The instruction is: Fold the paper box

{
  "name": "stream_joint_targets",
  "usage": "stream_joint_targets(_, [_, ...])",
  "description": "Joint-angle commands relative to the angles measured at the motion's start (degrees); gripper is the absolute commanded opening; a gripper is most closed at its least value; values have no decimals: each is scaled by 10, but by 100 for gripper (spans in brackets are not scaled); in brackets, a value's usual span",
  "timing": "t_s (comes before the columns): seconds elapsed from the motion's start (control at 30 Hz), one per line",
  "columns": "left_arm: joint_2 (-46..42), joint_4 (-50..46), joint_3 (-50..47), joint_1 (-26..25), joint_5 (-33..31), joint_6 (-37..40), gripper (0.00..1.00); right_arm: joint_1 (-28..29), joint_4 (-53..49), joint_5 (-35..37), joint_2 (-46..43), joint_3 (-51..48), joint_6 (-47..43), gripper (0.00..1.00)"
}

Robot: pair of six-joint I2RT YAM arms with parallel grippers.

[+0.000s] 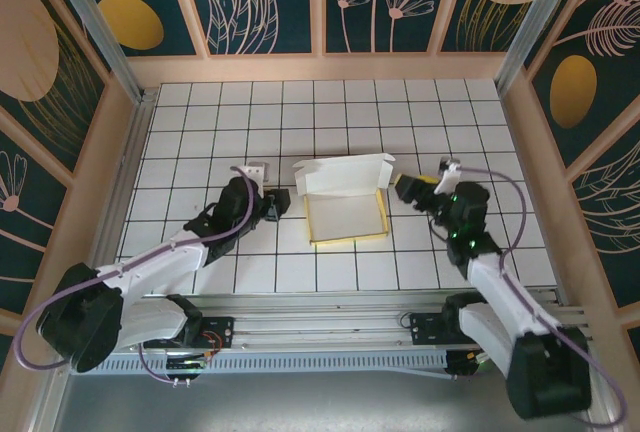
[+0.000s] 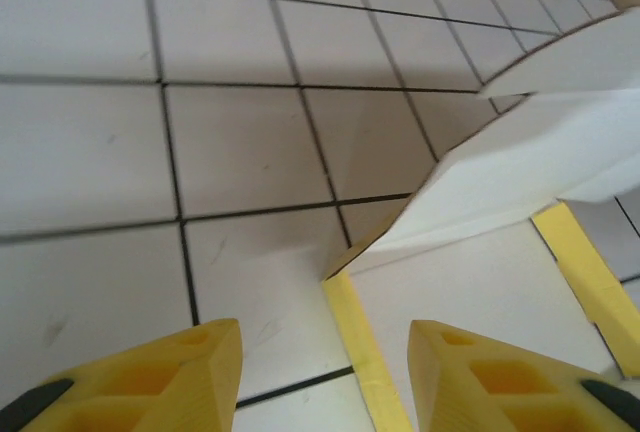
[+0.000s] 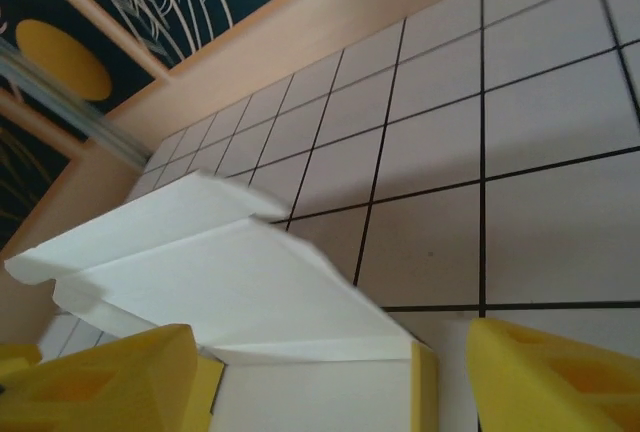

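Note:
The paper box (image 1: 345, 202) lies in the middle of the tiled table as a shallow tray with low yellow walls. Its white lid flap stands raised along the far side. My left gripper (image 1: 278, 202) sits just off the box's left edge. In the left wrist view its yellow fingers (image 2: 150, 382) stand apart, and the left yellow wall (image 2: 365, 362) runs between them untouched under the lifted white flap (image 2: 520, 172). My right gripper (image 1: 408, 187) is at the box's right far corner, open. In the right wrist view the white flap (image 3: 230, 282) and a yellow wall (image 3: 422, 392) lie between its wide-set fingers (image 3: 550, 382).
A small white bracket (image 1: 255, 169) stands just behind my left gripper. Wooden side walls (image 1: 105, 172) and patterned panels enclose the table. An aluminium rail (image 1: 330, 302) runs along the near edge by the arm bases. Bare tiles stretch behind the box.

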Motion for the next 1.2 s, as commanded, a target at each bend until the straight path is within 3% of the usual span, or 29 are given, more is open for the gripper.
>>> stream_joint_targets(0.0, [34,9,28,19,93,86,52,-40,41,-242,91,40,-51,74])
stream_joint_targets(0.23, [90,52,55,35,156,111,68,-40,77,-274,210,96,-114,72])
stream_joint_targets(0.37, [107,57,67,41,159,119,69,-39,98,-278,235,100,-113,67])
stream_joint_targets(0.47, [115,70,75,46,180,117,68,-38,99,-274,240,103,-123,57])
stream_joint_targets(0.57, [134,68,96,49,192,120,63,-35,103,-268,241,105,-132,48])
stream_joint_targets(0.73, [162,72,114,51,200,119,54,-29,105,-250,247,112,-145,43])
stream_joint_targets(1.17, [185,84,133,51,233,91,10,15,137,-195,263,106,-134,23])
